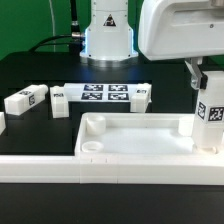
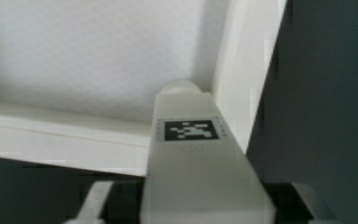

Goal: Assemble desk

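The white desk top (image 1: 130,140) lies on the black table with its raised rim up and a round socket at its near left corner. My gripper (image 1: 203,78) is shut on a white square-section leg (image 1: 209,115) with a black-and-white tag, holding it upright at the top's corner on the exterior view's right. In the wrist view the leg (image 2: 199,150) runs from between my fingers down into the desk top's corner (image 2: 211,75). I cannot tell how deep it sits. Another loose leg (image 1: 25,101) lies on the table at the left.
The marker board (image 1: 102,95) lies flat behind the desk top. A long white border rail (image 1: 60,165) runs along the front. The arm's base (image 1: 107,35) stands at the back centre. A white piece (image 1: 1,122) shows at the left edge.
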You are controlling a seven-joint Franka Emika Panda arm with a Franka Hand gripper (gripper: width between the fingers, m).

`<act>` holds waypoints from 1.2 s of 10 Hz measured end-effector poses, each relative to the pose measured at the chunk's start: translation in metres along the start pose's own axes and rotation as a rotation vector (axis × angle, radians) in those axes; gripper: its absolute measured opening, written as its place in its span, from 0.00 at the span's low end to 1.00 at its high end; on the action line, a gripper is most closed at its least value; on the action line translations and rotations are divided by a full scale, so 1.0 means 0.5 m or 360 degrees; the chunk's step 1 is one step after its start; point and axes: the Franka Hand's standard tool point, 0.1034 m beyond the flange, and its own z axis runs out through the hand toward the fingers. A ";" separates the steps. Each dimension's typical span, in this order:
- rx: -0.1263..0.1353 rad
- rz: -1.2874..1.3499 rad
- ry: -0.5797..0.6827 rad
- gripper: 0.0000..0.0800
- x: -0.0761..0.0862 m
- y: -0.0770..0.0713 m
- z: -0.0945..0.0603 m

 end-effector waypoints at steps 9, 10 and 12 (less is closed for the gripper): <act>0.0081 0.1356 -0.0002 0.37 -0.002 -0.007 0.003; 0.0093 0.1440 -0.0011 0.37 -0.002 -0.007 0.004; 0.0108 0.1486 -0.0020 0.47 -0.002 -0.010 0.004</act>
